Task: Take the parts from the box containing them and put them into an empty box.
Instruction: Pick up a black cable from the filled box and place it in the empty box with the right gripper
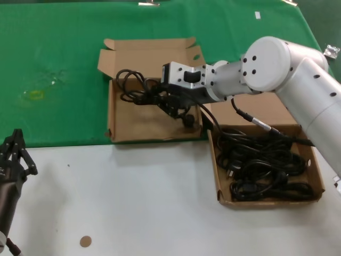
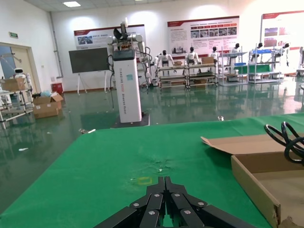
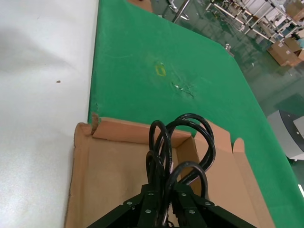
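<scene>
Now right hand (image 1: 171, 101) grips cord (image 1: 133, 85) over the empty box (image 1: 128, 120).

Both cardboard boxes (image 1: 120, 120) (image 1: 317, 170) are plain brown; the cords (image 1: 266, 165) are black; the desk (image 1: 160, 202) is white with a green cloth (image 1: 58, 58).

Two cardboard boxes (image 1: 114, 114) (image 1: 318, 176), two grippers (image 1: 171, 104) (image 1: 13, 154)

Bright, even overhead light filled the hall, ceiling panels (image 2: 71, 4) glowed and mirrored off the glossy floor (image 2: 57, 128), the white arm (image 1: 287, 69) gleamed softly, shadows under the cardboard box (image 1: 152, 133) stayed faint, and distant shelving (image 2: 209, 71) looked slightly soft.
</scene>
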